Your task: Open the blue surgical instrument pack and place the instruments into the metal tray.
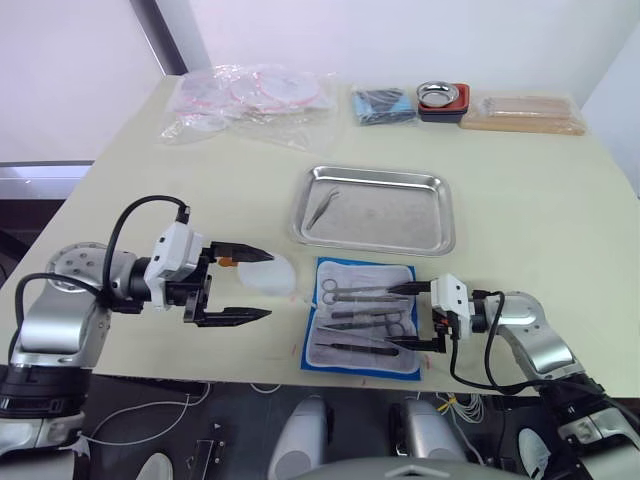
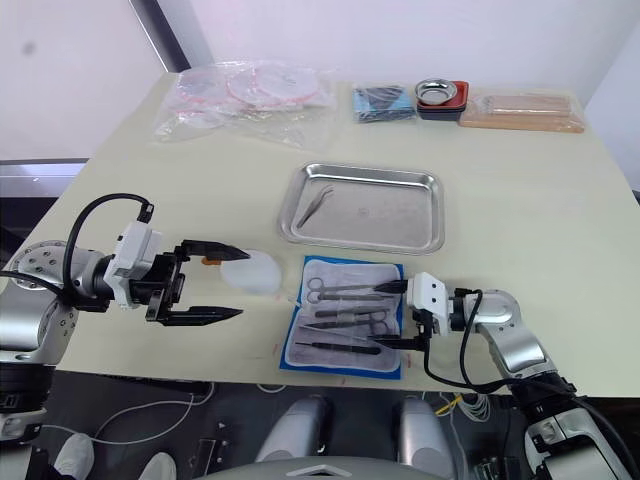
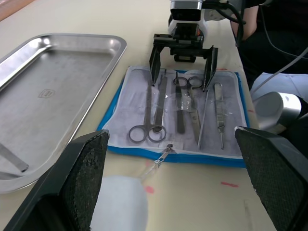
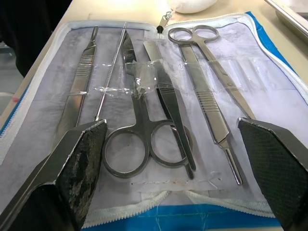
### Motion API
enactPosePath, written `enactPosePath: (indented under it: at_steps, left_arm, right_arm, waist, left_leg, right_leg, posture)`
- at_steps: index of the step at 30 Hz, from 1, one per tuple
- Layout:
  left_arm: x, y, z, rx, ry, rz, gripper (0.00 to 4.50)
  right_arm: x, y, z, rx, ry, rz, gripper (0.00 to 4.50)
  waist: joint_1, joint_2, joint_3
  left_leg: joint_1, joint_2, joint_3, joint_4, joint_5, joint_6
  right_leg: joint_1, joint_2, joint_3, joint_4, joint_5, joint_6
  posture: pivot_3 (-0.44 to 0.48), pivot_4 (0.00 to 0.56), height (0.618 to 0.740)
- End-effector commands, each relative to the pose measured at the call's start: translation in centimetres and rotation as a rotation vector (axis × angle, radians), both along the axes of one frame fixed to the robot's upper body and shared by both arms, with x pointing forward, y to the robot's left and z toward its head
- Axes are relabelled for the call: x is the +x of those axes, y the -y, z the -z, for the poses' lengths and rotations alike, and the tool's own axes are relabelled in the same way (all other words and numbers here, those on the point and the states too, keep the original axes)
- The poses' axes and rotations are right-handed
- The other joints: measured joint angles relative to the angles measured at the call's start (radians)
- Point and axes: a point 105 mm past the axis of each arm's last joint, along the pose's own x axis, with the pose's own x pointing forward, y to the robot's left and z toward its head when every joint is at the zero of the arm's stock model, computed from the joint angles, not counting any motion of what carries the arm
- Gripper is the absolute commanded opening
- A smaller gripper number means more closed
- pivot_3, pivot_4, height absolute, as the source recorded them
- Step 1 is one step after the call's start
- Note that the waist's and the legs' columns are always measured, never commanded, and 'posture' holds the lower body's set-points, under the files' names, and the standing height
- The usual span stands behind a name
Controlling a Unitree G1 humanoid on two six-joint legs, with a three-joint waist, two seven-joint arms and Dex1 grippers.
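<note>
- Blue surgical instrument pack [image 1: 362, 331] lies unzipped and flat on the table's near edge, just in front of the metal tray [image 1: 376, 209].
- The instruments [image 4: 159, 103] lie in its pale lining under clear straps.
- One slim tool, possibly tweezers [image 1: 322, 208], rests in the tray.
- Right gripper [image 1: 412, 319] rests on the pack, jaws spread wide.
- Left gripper [image 1: 250, 286] hangs left of the pack, fingers apart, holding nothing.

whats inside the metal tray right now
One slim pair of tweezers lies in the metal tray, near its left end. The rest of its floor is bare; nothing covers it. The other instruments are in the open pack.
</note>
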Motion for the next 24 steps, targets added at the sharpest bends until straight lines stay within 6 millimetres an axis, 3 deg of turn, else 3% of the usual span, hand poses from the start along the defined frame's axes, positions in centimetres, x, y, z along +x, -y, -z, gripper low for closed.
enactPosePath:
  at_steps: [1, 16, 24]
  left_arm:
    - [-0.2, 0.2, -1.2, 0.001, 0.04, 0.036, 4.4]
    - [1.1, 1.2, -1.1, 0.043, 0.073, 0.046, 4.4]
    - [3.2, 4.5, 1.4, 0.099, 0.077, 0.07, 4.4]
  right_arm:
    - [-1.7, 2.0, 4.1, -0.11, -0.162, 0.029, 4.5]
    - [-1.8, 2.4, 4.2, -0.116, -0.161, 0.039, 4.5]
    - [-1.6, 1.9, 4.3, -0.115, -0.163, 0.049, 4.5]
  waist:
    - [0.001, 0.0, 0.0]
    - [0.003, 0.0, 0.0]
    - [0.001, -0.001, -0.001]
  left_leg:
    - [0.0, 0.0, 0.0, 0.0, 0.0, 0.0]
    - [0.0, -0.001, 0.002, 0.0, 0.0, 0.0]
    - [0.0, -0.002, 0.006, 0.001, 0.0, 0.0]
  right_leg:
    - [0.0, 0.0, 0.0, 0.0, 0.0, 0.0]
    - [0.0, 0.0, -0.001, 0.0, 0.0, 0.0]
    - [0.001, 0.001, 0.0, 0.0, 0.0, 0.001]
  posture:
    - [0.0, 0.15, 0.74]
    - [0.0, 0.15, 0.74]
    - [0.0, 0.15, 0.74]
